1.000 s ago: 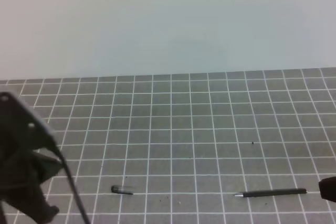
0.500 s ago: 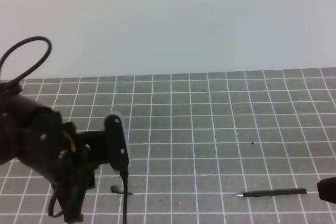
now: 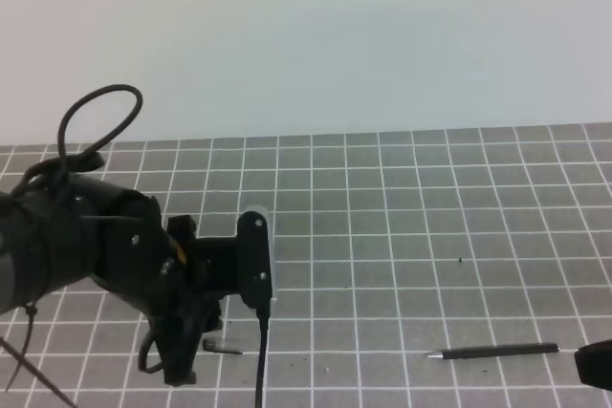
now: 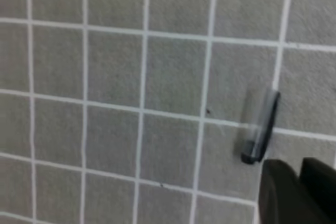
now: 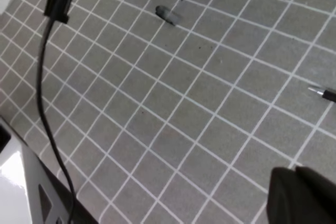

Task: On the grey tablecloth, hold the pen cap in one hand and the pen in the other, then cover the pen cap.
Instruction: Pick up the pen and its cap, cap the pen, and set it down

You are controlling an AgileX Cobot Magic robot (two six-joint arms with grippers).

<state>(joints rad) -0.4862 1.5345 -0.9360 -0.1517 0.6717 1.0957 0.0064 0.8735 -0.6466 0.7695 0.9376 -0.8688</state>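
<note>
The pen cap [image 3: 223, 348] lies flat on the grey tablecloth [image 3: 382, 236] near the front left. My left gripper [image 4: 296, 192] hovers just beside the pen cap [image 4: 260, 127]; only its dark fingertips show at the lower right of the left wrist view, and their gap is unclear. In the high view the left arm [image 3: 143, 265] hangs over the cap. The pen [image 3: 492, 352] lies to the right, silver tip pointing left. Close to the pen's right end, my right gripper [image 3: 595, 362] sits shut and empty at the frame corner; the right wrist view shows the pen cap [image 5: 168, 15] and the pen's tip [image 5: 323, 94].
A black cable [image 3: 260, 360] hangs from the left arm down to the cloth, and another loops above the arm [image 3: 100, 117]. A plain pale wall [image 3: 306, 35] stands behind the cloth. The cloth's edge and a white surface [image 5: 16, 182] show at the lower left of the right wrist view.
The left arm has swung in from the left edge toward the middle and now stands over the pen cap. The right gripper, the pen and the cap have stayed put.
</note>
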